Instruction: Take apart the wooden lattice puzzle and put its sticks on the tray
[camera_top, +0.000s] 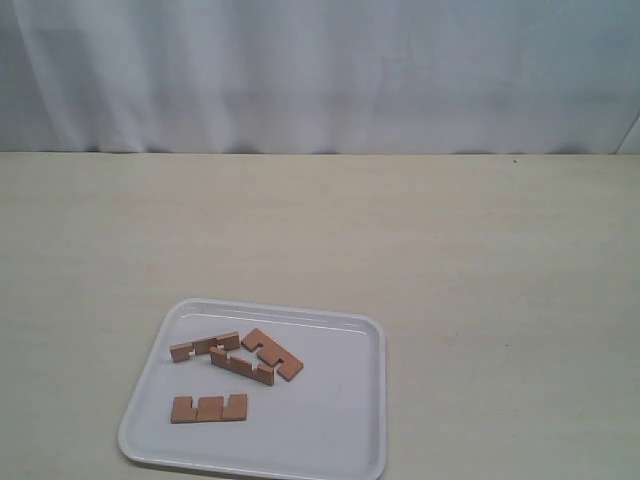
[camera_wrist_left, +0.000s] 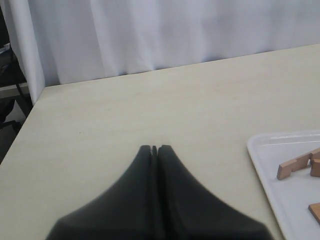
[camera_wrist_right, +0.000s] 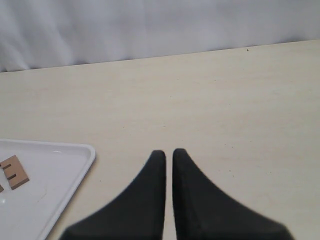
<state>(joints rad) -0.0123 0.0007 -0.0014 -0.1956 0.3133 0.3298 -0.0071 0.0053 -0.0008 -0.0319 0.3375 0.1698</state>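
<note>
The lattice puzzle is apart: several loose reddish-brown notched sticks lie on the white tray (camera_top: 325, 425) at the front left of the table. One stick (camera_top: 204, 346), a second (camera_top: 241, 367) and a third (camera_top: 272, 353) touch in a loose cluster; another stick (camera_top: 208, 408) lies alone nearer the front. Neither gripper shows in the exterior view. My left gripper (camera_wrist_left: 154, 149) is shut and empty over bare table, with the tray (camera_wrist_left: 280, 145) and a stick (camera_wrist_left: 295, 167) off to its side. My right gripper (camera_wrist_right: 166, 153) is shut with a hairline gap, empty, beside the tray corner (camera_wrist_right: 75, 165).
A pale wooden table (camera_top: 450, 250) stretches behind and to the right of the tray. A white curtain (camera_top: 320, 70) hangs along the far edge. The table's left edge (camera_wrist_left: 25, 120) shows in the left wrist view, with dark equipment beyond it.
</note>
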